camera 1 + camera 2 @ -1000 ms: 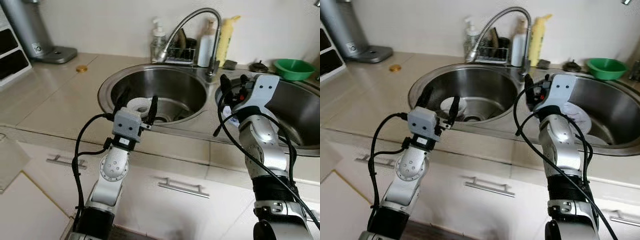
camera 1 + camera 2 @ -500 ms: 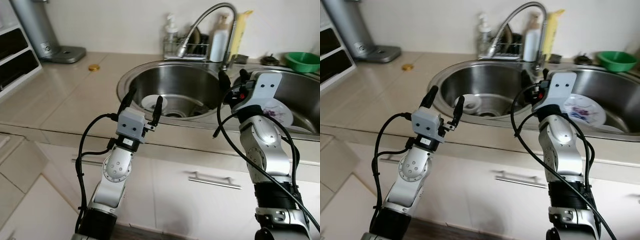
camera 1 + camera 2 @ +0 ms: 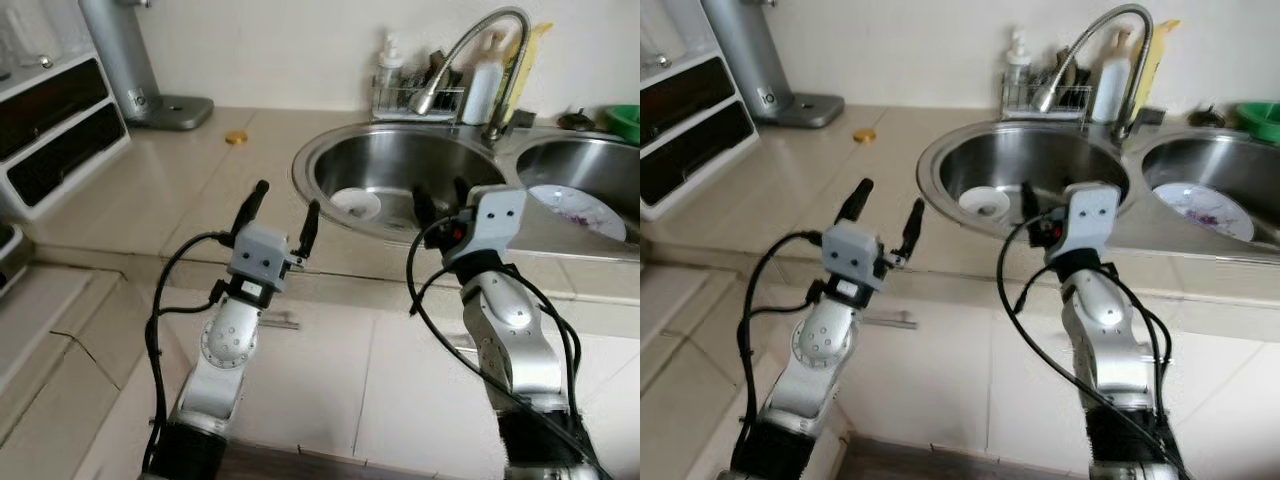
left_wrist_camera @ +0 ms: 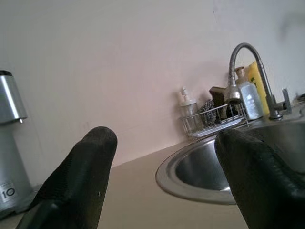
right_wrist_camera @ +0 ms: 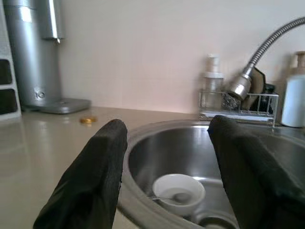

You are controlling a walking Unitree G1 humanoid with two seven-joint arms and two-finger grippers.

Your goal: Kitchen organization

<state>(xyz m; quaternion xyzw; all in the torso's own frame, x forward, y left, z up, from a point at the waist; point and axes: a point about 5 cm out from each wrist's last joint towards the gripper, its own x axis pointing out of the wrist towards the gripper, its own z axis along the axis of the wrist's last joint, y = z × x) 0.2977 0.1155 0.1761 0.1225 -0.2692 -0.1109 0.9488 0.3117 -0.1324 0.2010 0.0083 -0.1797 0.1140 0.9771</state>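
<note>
Currently, our head camera has swung left since a second ago: the whole scene sits further right in frame, and a black-fronted drawer unit [image 3: 55, 130] has come into view. We read this as the robot repositioning, not any object moving. Our left hand [image 3: 280, 212] hovers over the front edge of the surface [image 3: 150, 190], fingers spread and empty. Our right hand [image 3: 437, 200] is likewise spread and empty at the rim of the left sink [image 3: 400, 170]. A small white bowl [image 5: 178, 191] holding a spoon rests on the sink floor. A patterned plate [image 3: 585, 208] lies in the right sink. Items in the wire caddy [image 3: 415, 98] are too small to identify.
</note>
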